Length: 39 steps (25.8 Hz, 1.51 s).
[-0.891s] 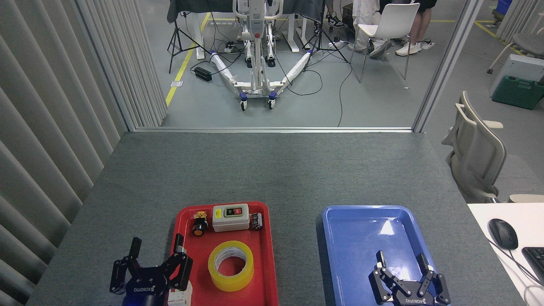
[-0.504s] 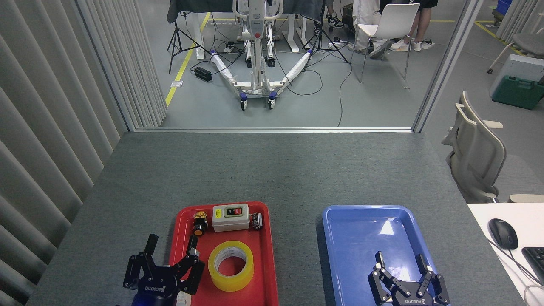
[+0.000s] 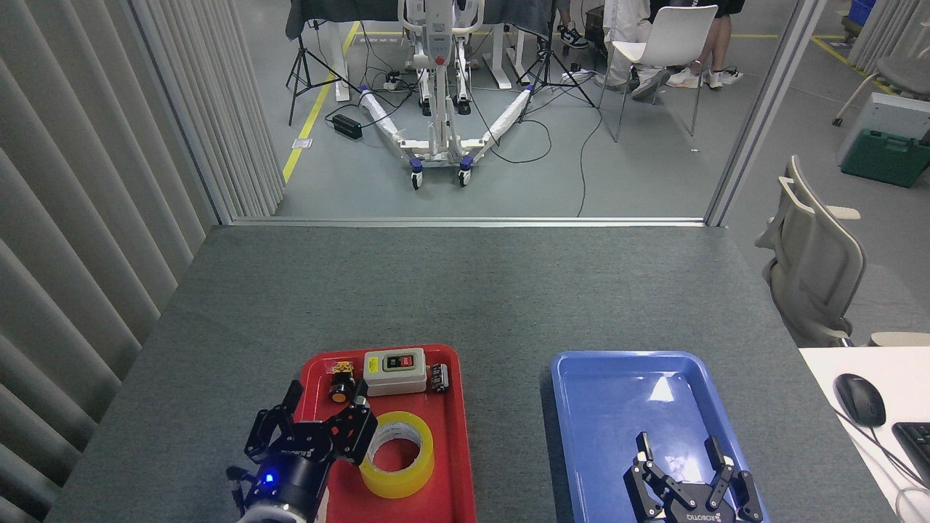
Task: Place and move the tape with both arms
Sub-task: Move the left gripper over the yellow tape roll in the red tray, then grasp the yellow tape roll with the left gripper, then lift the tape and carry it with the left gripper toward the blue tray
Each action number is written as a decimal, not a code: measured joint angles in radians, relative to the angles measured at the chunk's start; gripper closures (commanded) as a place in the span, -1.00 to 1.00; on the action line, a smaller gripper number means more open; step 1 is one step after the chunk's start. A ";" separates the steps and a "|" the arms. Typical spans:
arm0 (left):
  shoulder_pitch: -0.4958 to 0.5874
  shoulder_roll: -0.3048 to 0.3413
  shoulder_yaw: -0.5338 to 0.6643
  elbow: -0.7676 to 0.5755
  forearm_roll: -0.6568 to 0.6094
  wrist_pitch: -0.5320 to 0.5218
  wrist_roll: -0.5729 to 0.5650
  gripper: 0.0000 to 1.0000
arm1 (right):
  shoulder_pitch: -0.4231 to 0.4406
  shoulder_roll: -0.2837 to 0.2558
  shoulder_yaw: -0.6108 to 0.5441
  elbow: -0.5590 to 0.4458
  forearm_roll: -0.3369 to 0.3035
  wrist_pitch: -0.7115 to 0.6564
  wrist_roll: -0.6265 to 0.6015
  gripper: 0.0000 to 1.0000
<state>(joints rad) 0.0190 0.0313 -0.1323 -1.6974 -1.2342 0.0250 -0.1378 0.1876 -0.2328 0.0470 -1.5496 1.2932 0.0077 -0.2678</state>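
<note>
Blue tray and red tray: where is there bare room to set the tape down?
The blue tray is bare, with the open right hand over its near end. The grey table beyond and between both trays is bare. The red tray is crowded: the tape, a switch box, small parts, the open left hand.

worktop: matt grey felt-like cloth | red tray: smooth plastic, slight sheen | blue tray: glossy plastic, glare patch | tape: translucent glossy yellow film | left pincer: matt black
</note>
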 measured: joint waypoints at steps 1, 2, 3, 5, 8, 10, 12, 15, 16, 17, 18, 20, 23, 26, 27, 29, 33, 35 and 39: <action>-0.022 0.001 -0.002 -0.009 0.000 0.010 -0.151 -1.00 | 0.001 0.000 0.000 0.000 0.000 0.000 0.001 -1.00; -0.046 0.001 -0.002 -0.017 0.000 0.016 -0.296 -1.00 | 0.001 -0.001 0.000 0.000 0.000 0.000 0.002 -1.00; -0.069 0.002 -0.001 -0.021 0.000 0.024 -0.458 -1.00 | 0.002 -0.002 0.000 0.000 0.000 0.000 0.004 -1.00; -0.114 0.005 0.007 -0.024 0.000 0.032 -0.734 -1.00 | 0.003 -0.003 -0.001 0.000 0.000 0.000 0.005 -1.00; -0.191 0.007 0.022 0.008 0.002 0.037 -1.004 -1.00 | 0.003 -0.003 0.000 0.000 0.000 0.000 0.005 -1.00; -0.242 0.007 0.025 0.054 0.008 0.037 -1.083 -1.00 | 0.003 -0.003 0.002 0.000 0.000 0.000 0.006 -1.00; -0.300 0.007 0.020 0.104 0.012 0.037 -1.122 -1.00 | 0.004 -0.003 0.009 0.000 0.000 0.000 0.006 -1.00; -0.372 0.012 -0.023 0.180 0.012 0.033 -1.149 -0.99 | 0.004 -0.002 0.017 0.000 0.000 0.000 0.006 -1.00; -0.391 0.018 -0.036 0.200 0.011 0.033 -1.152 -0.99 | 0.004 -0.002 0.019 0.000 0.000 -0.001 0.006 -1.00; -0.406 0.025 -0.048 0.225 0.010 0.031 -1.154 -0.98 | 0.004 -0.002 0.020 0.000 0.000 -0.001 0.006 -1.00; -0.418 0.032 -0.057 0.249 0.009 0.030 -1.157 -0.93 | 0.004 -0.001 0.021 0.000 0.000 -0.001 0.006 -1.00; -0.436 0.041 -0.074 0.293 0.007 0.026 -1.159 -0.83 | 0.004 0.002 0.021 0.001 0.000 -0.002 0.006 -1.00; -0.449 0.049 -0.089 0.340 0.004 0.014 -1.160 -0.73 | 0.004 0.005 0.020 0.004 0.000 -0.002 0.007 -1.00; -0.452 0.049 -0.095 0.366 0.001 0.003 -1.160 -0.55 | 0.004 0.005 0.018 0.012 0.000 -0.001 0.010 -1.00; -0.453 0.049 -0.096 0.373 -0.002 0.001 -1.160 -0.53 | 0.004 0.005 0.018 0.014 0.000 -0.001 0.010 -1.00; -0.453 0.049 -0.097 0.386 -0.011 -0.002 -1.160 -0.46 | 0.004 0.004 0.018 0.016 0.000 0.000 0.010 -1.00; -0.454 0.045 -0.097 0.419 -0.027 -0.003 -1.160 -0.19 | 0.005 0.004 0.022 0.017 0.000 0.000 0.006 -1.00; -0.455 0.042 -0.097 0.433 -0.035 -0.003 -1.159 0.64 | 0.005 0.004 0.026 0.018 0.000 0.000 0.006 -1.00; -0.453 0.028 -0.096 0.446 -0.046 -0.003 -1.160 1.00 | 0.006 0.004 0.031 0.018 0.000 0.004 0.006 -1.00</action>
<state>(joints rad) -0.4340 0.0591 -0.2287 -1.2511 -1.2801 0.0224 -1.2977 0.1932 -0.2288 0.0784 -1.5313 1.2931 0.0116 -0.2616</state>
